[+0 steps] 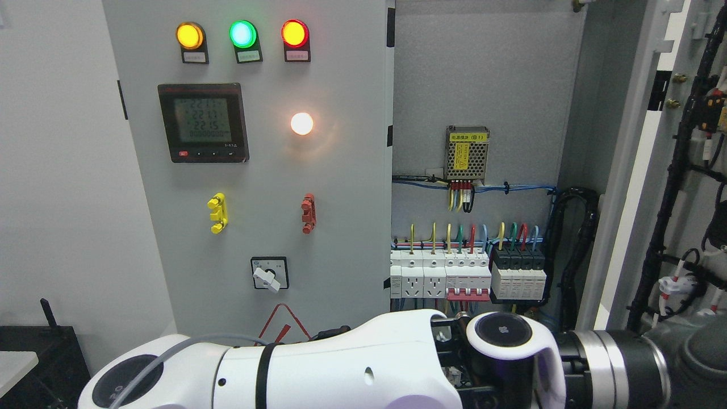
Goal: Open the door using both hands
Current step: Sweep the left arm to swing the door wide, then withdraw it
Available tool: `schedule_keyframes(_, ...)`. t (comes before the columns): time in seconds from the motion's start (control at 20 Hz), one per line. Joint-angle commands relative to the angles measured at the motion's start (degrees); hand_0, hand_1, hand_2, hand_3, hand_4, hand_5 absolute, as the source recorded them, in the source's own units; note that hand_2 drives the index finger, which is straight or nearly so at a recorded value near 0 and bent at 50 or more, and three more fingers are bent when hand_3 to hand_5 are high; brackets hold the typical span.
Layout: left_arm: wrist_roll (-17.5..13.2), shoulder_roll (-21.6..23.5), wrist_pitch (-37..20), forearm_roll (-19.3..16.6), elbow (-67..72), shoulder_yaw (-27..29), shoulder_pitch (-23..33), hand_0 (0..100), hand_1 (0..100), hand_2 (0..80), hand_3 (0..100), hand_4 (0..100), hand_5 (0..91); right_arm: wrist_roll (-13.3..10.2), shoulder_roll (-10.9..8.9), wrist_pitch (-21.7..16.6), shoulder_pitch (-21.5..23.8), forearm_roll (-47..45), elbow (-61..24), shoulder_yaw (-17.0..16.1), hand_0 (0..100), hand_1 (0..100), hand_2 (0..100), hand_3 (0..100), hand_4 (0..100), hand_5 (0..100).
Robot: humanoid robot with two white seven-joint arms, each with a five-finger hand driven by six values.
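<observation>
Left arm (341,363) crosses low to right door (653,170); fingers unseen, grip unknown. Risk: forearm snagging the breakers (468,278).

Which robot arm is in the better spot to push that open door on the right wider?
Probably the left. The left arm reaches across the bottom of the picture toward the open right door; no right arm shows.

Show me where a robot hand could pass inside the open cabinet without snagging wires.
Free: the bare back plate above the power supply, and the patch left of it above the blue wire run. Crowded: the breaker row with its coloured leads, and the black cable bundle along the right wall.
</observation>
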Motion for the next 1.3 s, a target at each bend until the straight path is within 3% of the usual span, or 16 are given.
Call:
schedule_keyframes(0.0, -0.1, 2.2, 0.0, 0.0, 1.6, -0.1, 0.4, 0, 0, 0.0, 0, 0, 0.0, 0.0, 0.02, 0.0, 0.0, 0.0, 0.0, 0.0, 38, 0, 0, 0, 0, 0)
schedule_keyframes(0.25, -1.2, 9.5, 0.0, 0.1, 0.6, 0.1, 1.4, 0, 0, 0.0, 0, 0, 0.0, 0.0, 0.02, 0.0, 0.0, 0.0, 0.0, 0.0, 38, 0, 0, 0, 0, 0)
schedule_keyframes(0.4, -3.5, 16.2, 0.1, -1.3, -2.8, 0.5, 4.1, 0, 0, 0.0, 0, 0, 0.0, 0.0, 0.02, 0.0, 0.0, 0.0, 0.0, 0.0, 38, 0, 0, 0, 0, 0)
schedule_keyframes(0.65, -5.4, 26.9, 0.5, -14.3, -8.9, 7.0, 16.1, 0, 0, 0.0, 0, 0, 0.0, 0.0, 0.02, 0.0, 0.1, 0.0, 0.0, 0.0, 38, 0, 0, 0, 0, 0)
schedule_keyframes(0.9, -9.6, 32.8, 0.8, -25.9, -10.2, 17.5, 31.9, 0, 0, 0.0, 0, 0, 0.0, 0.0, 0.02, 0.0, 0.0, 0.0, 0.0, 0.0, 38, 0, 0, 0, 0, 0)
schedule_keyframes(1.05, -12.3, 35.8, 0.8, -29.0, -10.3, 23.4, 40.8, 0, 0, 0.0, 0, 0, 0.0, 0.0, 0.02, 0.0, 0.1, 0.0, 0.0, 0.0, 38, 0, 0, 0, 0, 0)
schedule_keyframes(1.25, -12.9, 40.4, 0.7, -31.4, -10.3, 30.1, 51.3, 0, 0, 0.0, 0, 0, 0.0, 0.0, 0.02, 0.0, 0.0, 0.0, 0.0, 0.0, 38, 0, 0, 0, 0, 0)
